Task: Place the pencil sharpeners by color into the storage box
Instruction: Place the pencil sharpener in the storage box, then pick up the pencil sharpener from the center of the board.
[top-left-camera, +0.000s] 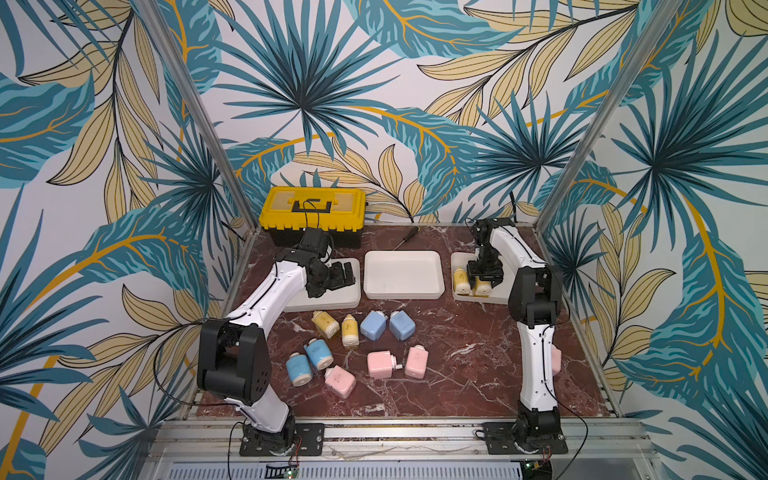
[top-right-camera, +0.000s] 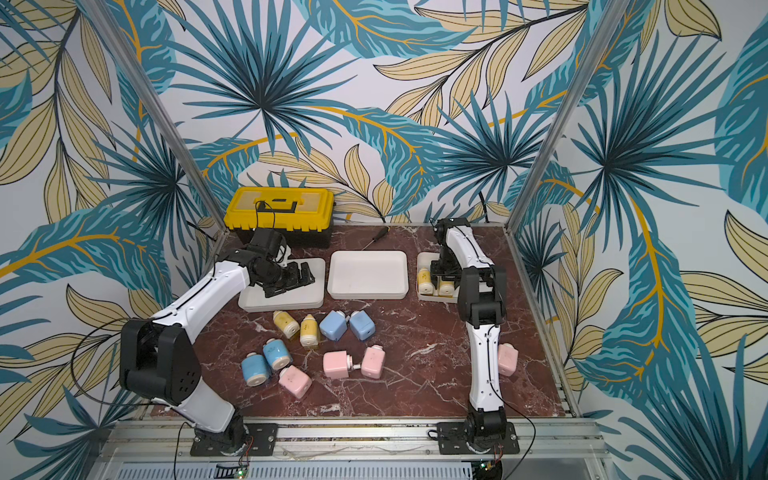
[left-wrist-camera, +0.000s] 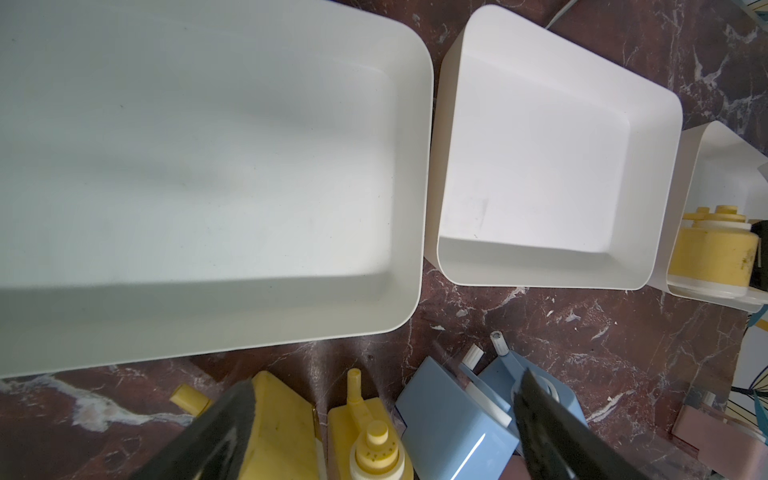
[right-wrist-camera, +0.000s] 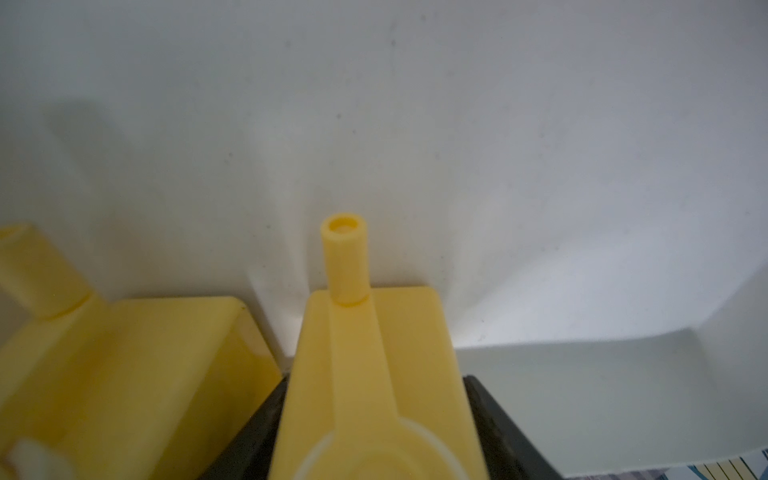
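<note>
Three white storage boxes stand in a row: left (top-left-camera: 332, 302), middle (top-left-camera: 401, 294), right (top-left-camera: 457, 258). In the right one, two yellow pencil sharpeners (top-left-camera: 460, 280) stand side by side. My right gripper (top-left-camera: 484, 276) reaches down over the second (right-wrist-camera: 365, 374), its black fingers (right-wrist-camera: 498, 424) close along both its sides; contact is hidden. On the table lie two yellow (top-left-camera: 325, 324), several blue (top-left-camera: 373, 325) and several pink (top-left-camera: 381, 364) sharpeners. My left gripper (top-left-camera: 345, 276) hangs open over the left box, holding nothing.
A yellow toolbox (top-left-camera: 313, 212) sits at the back left, with a screwdriver (top-left-camera: 409, 237) behind the middle box. One pink sharpener (top-left-camera: 557, 359) lies partly hidden behind the right arm. Metal frame posts bound the marble table.
</note>
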